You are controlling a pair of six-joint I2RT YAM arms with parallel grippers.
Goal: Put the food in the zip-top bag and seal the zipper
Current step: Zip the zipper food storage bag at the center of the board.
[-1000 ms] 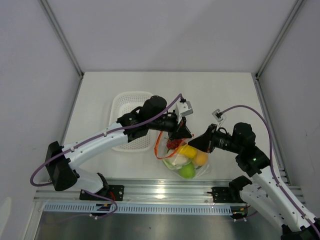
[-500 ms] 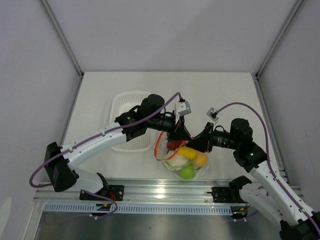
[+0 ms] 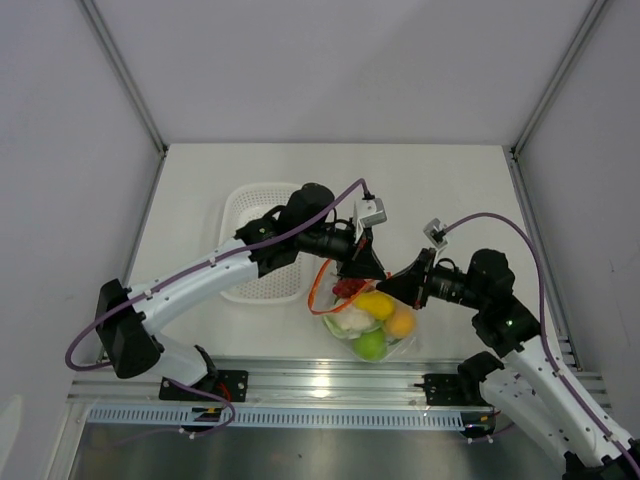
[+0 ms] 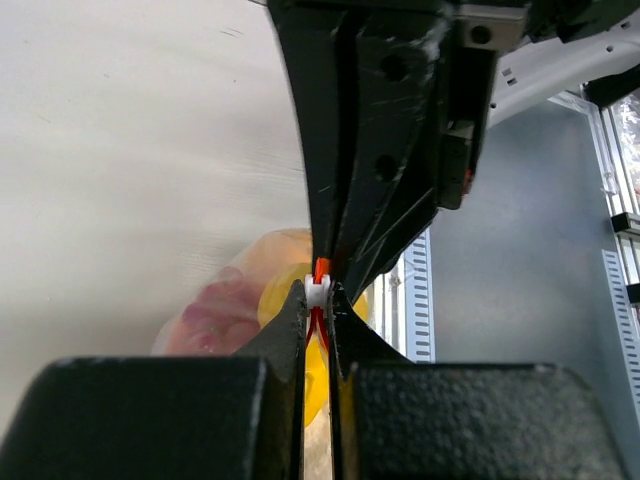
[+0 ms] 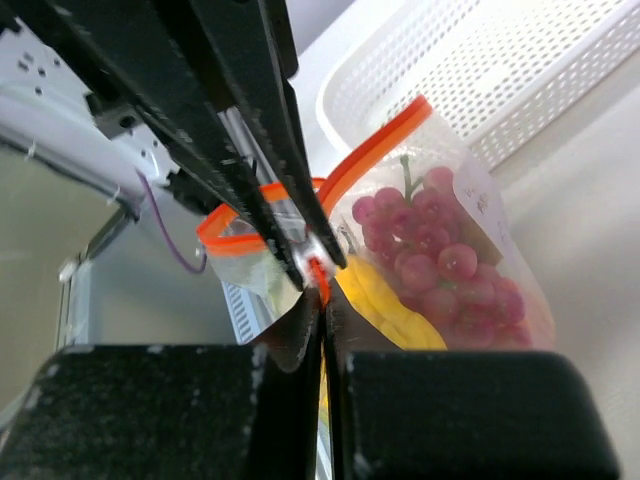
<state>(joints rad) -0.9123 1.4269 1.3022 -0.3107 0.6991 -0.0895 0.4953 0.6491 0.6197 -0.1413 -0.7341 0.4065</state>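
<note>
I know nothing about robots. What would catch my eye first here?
A clear zip-top bag near the table's front edge, bulging with bright toy food: purple-red grapes, a yellow fruit, a green apple. At its mouth the left gripper and the right gripper meet tip to tip, both pinched shut on the bag's orange-red zipper. A white basket lies beside it on the left.

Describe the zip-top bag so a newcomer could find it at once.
On the white table, look just right of the white perforated basket, toward the near edge. The zip-top bag is the clear crinkly pouch full of toy fruit; only it has an orange-red strip along its mouth.
</note>
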